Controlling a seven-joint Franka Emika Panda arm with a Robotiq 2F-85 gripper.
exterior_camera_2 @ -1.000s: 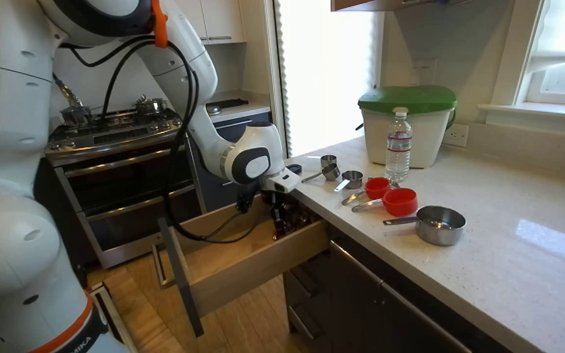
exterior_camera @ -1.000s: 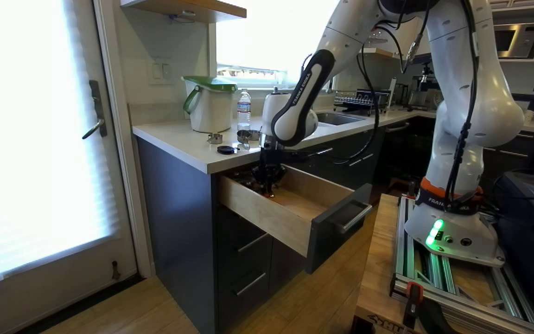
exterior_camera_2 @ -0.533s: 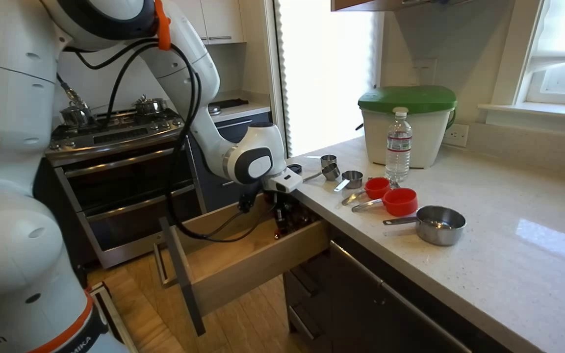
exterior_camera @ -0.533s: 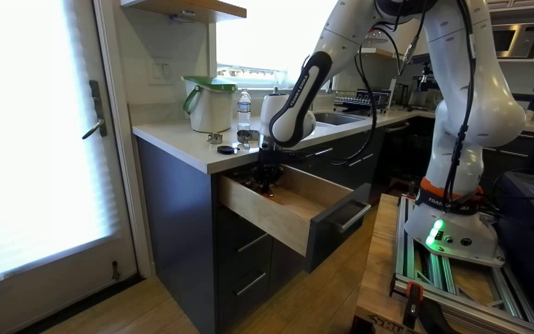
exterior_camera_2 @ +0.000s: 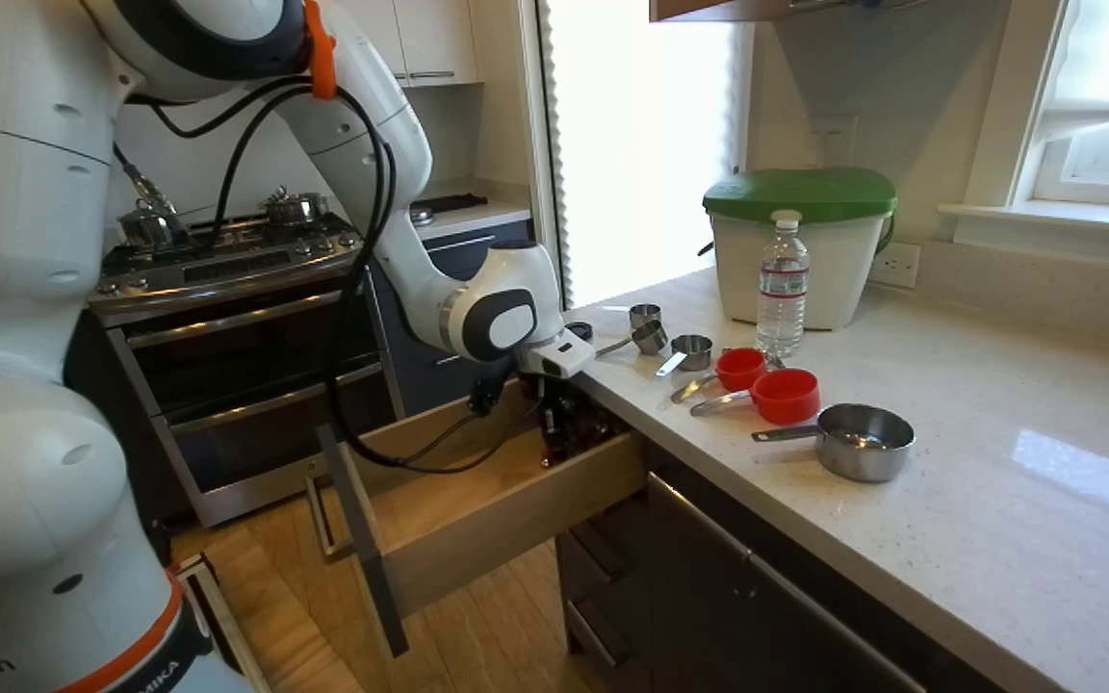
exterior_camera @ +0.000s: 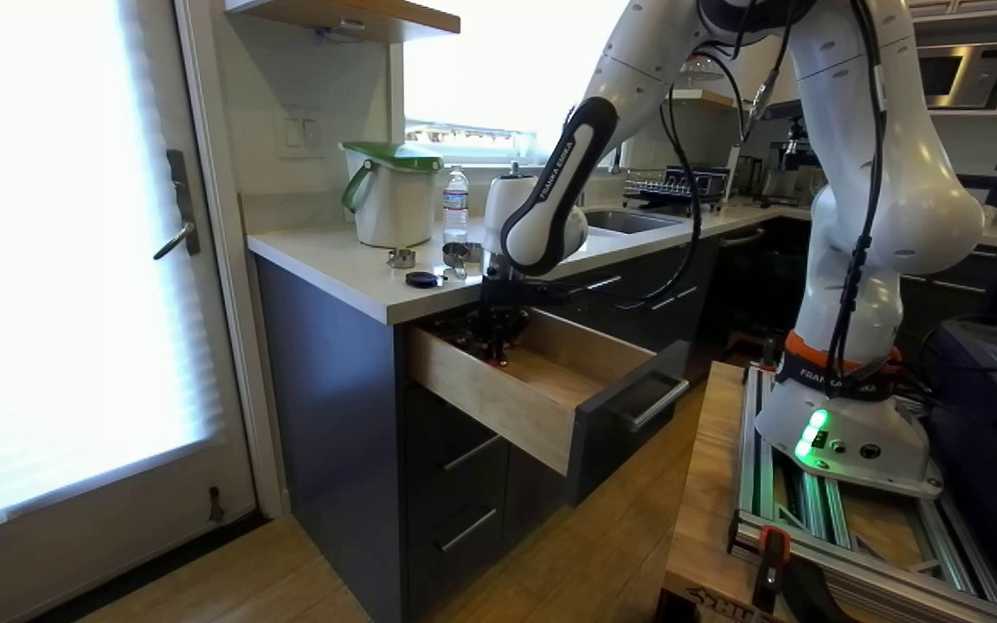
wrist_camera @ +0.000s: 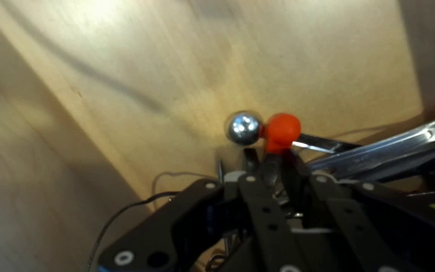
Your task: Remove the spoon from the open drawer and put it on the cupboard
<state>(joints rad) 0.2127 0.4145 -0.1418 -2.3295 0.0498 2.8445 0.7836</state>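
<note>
Cannot single out the spoon with certainty in the dark jumble of utensils (exterior_camera_2: 598, 423) at the back of the open drawer (exterior_camera: 498, 405), wide and shallow, with a pale light-wood box and a flat dark grey front. Down inside, at the edge of the jumble, a black two-fingered gripper (wrist_camera: 272, 158), fingertips (wrist_camera: 250, 156) close to each other about a rounded red-orange tip (wrist_camera: 283, 130); cannot tell whether clamped on it. In the wrist view, at nine o'clock from that tip and just beside it, a shiny silver ball (wrist_camera: 244, 128); at three o'clock from the gripper, a long bright metal piece (wrist_camera: 387, 147) with a red end. Hanging over the drawer in an exterior view, a black cable (exterior_camera_2: 381, 464). Overhanging the drawer's back, the thick white countertop (exterior_camera_2: 978, 558) of the cupboard (exterior_camera: 334, 415), long and dark grey with flat drawer fronts. On top in an exterior view, between one and three o'clock from the gripper: three small round steel measuring cups (exterior_camera_2: 691, 352), a white plastic bin (exterior_camera_2: 843, 274) with a green lid, a clear plastic bottle (exterior_camera_2: 783, 308) just beside it, two red measuring cups (exterior_camera_2: 786, 397) with metal handles, and a larger steel cup (exterior_camera_2: 864, 452). Readable in white on black along the pale arm (exterior_camera: 637, 65): "FRANKA EMIKA". On the bottle, a label too small to read.
</note>
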